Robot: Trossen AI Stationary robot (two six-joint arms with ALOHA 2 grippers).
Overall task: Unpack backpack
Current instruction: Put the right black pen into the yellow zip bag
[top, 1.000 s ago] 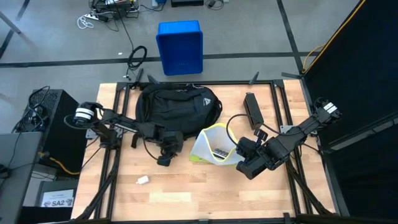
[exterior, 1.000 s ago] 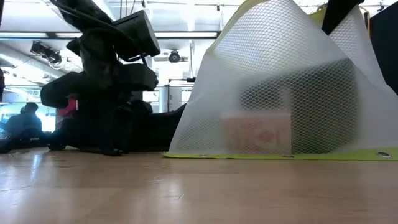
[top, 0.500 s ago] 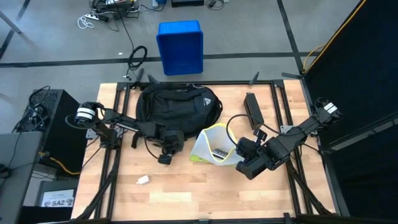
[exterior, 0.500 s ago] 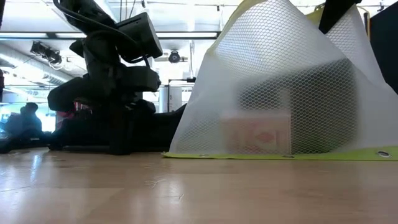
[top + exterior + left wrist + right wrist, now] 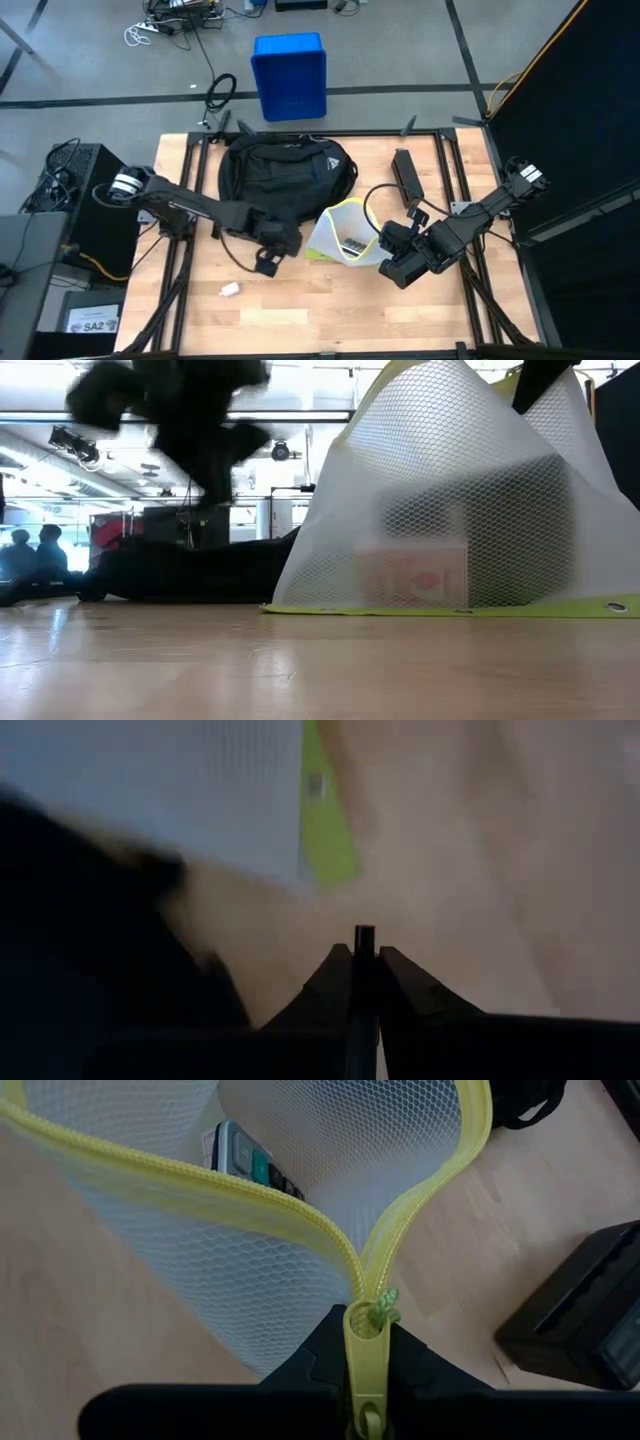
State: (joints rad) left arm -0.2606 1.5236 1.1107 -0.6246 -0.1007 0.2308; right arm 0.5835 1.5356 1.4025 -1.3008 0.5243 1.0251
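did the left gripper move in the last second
Yes. In the low view the left gripper has risen higher above the table, by the backpack, which stays put.

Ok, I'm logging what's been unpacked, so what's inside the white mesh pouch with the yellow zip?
Inside the mesh pouch, a calculator with dark keys shows through the open zip. The right end effector grips the pouch's zipped end; the netting blurs anything else.

Even overhead light, soft shadows; left wrist view and low view's arm smeared by blur.
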